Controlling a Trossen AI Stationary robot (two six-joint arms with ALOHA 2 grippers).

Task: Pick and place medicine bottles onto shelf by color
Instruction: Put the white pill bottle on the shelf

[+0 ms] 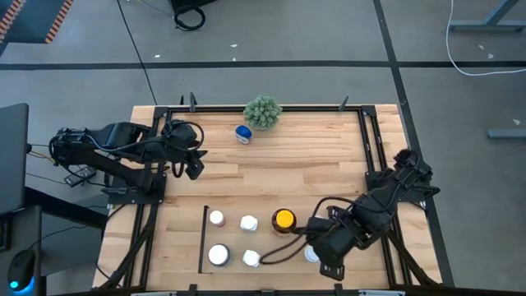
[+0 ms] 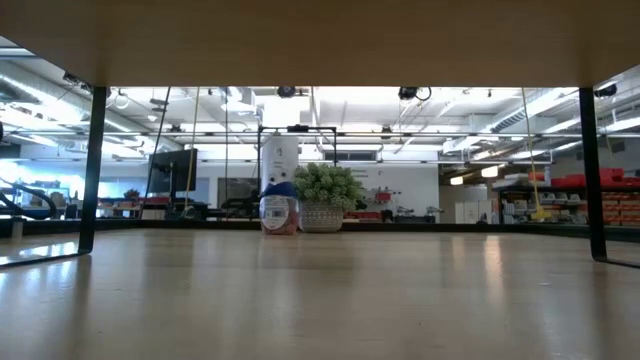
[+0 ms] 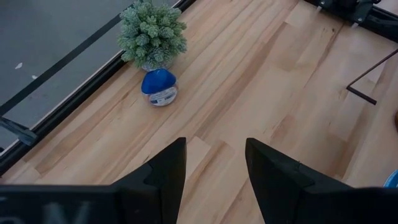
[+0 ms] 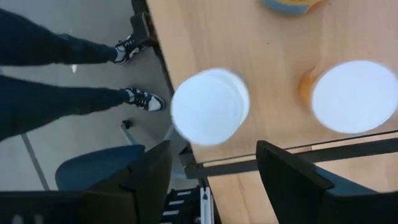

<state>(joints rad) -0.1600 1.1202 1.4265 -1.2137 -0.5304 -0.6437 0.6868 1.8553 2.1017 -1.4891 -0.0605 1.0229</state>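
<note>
right tool [image 4: 211, 180] gapes above white-capped bottle [image 4: 209, 107]; left tool [image 3: 214, 180] waits.

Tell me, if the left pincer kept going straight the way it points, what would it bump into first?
Probably bare wood. The left pincer hangs open and empty, aimed at the table; the blue bottle and the green plant ball lie off to one side of that line. Depth is hard to judge.

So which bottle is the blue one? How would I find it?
Look at the far edge of the wooden table, where the spiky green plant ball sits. The blue bottle stands right next to it, toward the left arm's side. It's the only bottle with a blue top, and it stands alone, far from the white-capped bottles on the near side.
</note>
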